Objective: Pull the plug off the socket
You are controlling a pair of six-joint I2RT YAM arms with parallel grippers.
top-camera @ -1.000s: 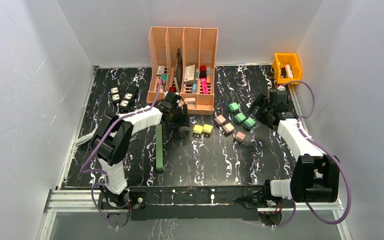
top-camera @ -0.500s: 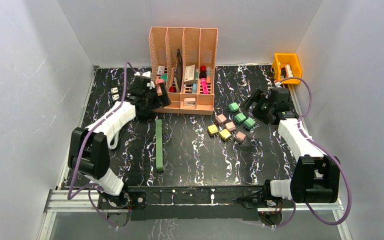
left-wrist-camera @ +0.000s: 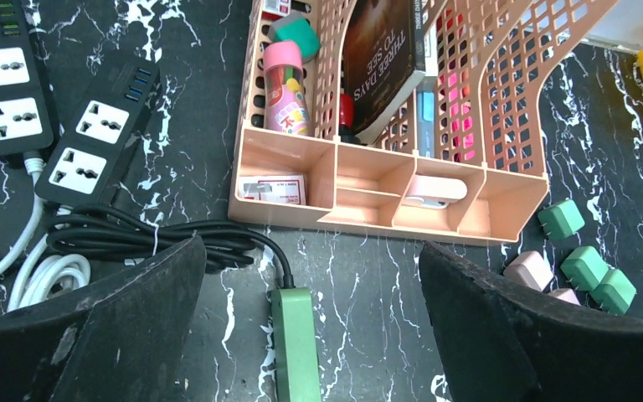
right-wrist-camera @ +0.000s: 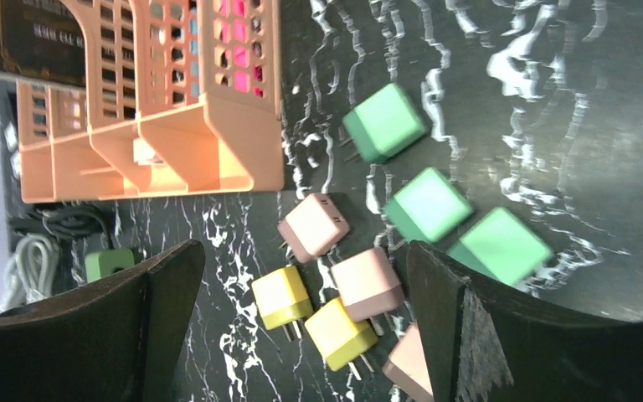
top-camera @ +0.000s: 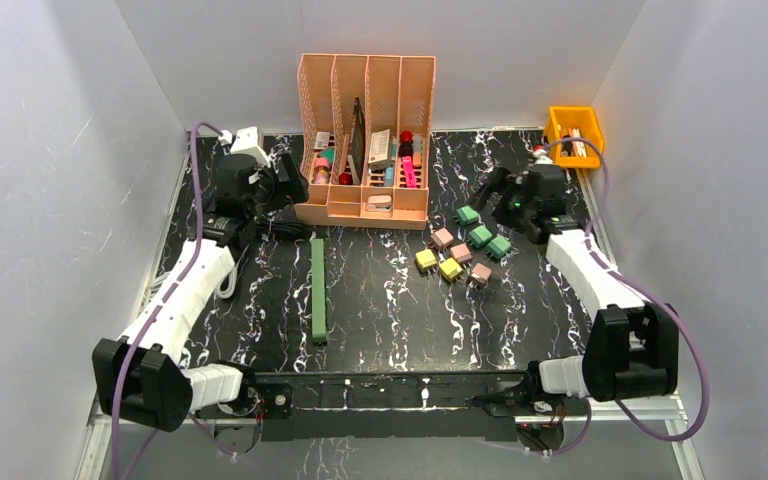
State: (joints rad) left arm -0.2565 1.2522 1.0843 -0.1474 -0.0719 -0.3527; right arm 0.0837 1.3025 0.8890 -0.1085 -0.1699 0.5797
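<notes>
Several loose plug cubes lie on the black marbled table: two yellow (top-camera: pixel 437 264), three pink (top-camera: pixel 460 254) and three green (top-camera: pixel 482 235); they also show in the right wrist view, yellow (right-wrist-camera: pixel 280 296) and pink (right-wrist-camera: pixel 314 226). A green power strip (top-camera: pixel 318 290) lies left of them, its black cord end in the left wrist view (left-wrist-camera: pixel 295 335). Two black socket strips (left-wrist-camera: pixel 99 141) lie at the far left; their visible sockets hold no plug. My left gripper (top-camera: pixel 282 185) (left-wrist-camera: pixel 311 251) hangs open and empty above the strip's cord end. My right gripper (top-camera: pixel 493 192) (right-wrist-camera: pixel 306 251) hangs open and empty above the cubes.
A pink desk organizer (top-camera: pixel 365 140) with a book and pens stands at the back middle. An orange bin (top-camera: pixel 574 135) sits in the back right corner. Coiled black and white cords (left-wrist-camera: pixel 75 251) lie beside the black strips. White walls close in on three sides.
My left arm swung from the table's middle to the back left, gripper now over the strip's cord end. The two yellow cubes shifted right. My right gripper moved slightly back and left.
</notes>
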